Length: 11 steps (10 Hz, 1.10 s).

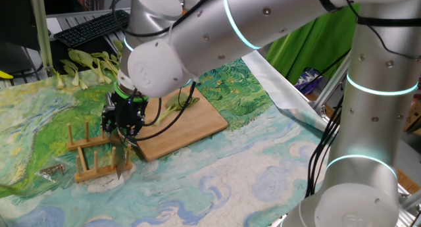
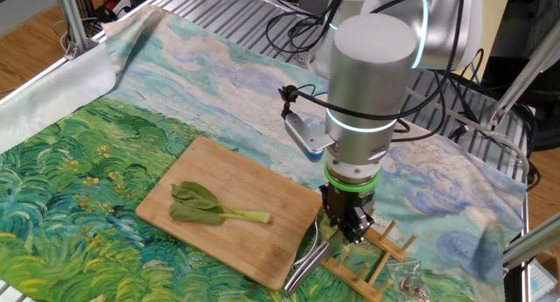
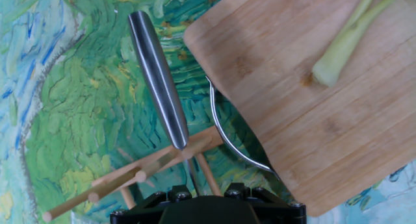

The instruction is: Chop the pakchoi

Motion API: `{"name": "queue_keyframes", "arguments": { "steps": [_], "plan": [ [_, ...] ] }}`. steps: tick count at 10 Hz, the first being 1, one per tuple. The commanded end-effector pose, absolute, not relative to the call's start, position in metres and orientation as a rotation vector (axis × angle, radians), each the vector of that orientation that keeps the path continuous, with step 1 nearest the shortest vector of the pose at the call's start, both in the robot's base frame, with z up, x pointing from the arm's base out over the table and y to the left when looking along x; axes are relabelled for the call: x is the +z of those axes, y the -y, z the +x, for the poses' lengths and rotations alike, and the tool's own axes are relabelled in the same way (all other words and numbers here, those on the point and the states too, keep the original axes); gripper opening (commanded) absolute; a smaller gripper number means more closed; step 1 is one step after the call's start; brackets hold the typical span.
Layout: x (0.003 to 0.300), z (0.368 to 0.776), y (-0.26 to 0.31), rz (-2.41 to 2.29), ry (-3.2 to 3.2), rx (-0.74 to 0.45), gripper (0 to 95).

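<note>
The pakchoi (image 2: pixel 214 210) lies whole on the wooden cutting board (image 2: pixel 245 166), with its leaves away from the arm and its pale stalk end (image 3: pixel 338 55) toward the board's corner. A knife with a steel handle (image 3: pixel 156 74) rests in a wooden rack just off the board's edge (image 2: pixel 308 260), its thin blade standing between the dowels. My gripper (image 2: pixel 352 228) hangs over that rack, beside the board's corner (image 1: pixel 123 128). Its fingers are hidden in the hand view, and the fixed views do not show the gap between them.
Several uncut pakchoi (image 1: pixel 89 66) lie at the far edge of the painted cloth, near a keyboard (image 1: pixel 92 26). The rack's upright dowels (image 1: pixel 89 154) stand right under the hand. A small clear bag (image 2: pixel 407 280) lies beside the rack.
</note>
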State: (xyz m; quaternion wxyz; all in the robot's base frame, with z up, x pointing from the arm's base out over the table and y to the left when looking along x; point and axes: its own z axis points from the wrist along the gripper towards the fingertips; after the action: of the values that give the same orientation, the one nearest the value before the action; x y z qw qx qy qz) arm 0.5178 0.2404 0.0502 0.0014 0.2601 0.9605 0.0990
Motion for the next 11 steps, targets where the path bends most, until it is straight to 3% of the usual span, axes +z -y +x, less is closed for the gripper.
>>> {"name": "queue_keyframes", "arguments": {
  "steps": [1,11],
  "plan": [
    [0.045,0.519,-0.24,0.822,-3.003,0.312,38.0],
    [0.033,0.521,-0.242,0.727,-3.018,0.326,38.0]
  ]
}}
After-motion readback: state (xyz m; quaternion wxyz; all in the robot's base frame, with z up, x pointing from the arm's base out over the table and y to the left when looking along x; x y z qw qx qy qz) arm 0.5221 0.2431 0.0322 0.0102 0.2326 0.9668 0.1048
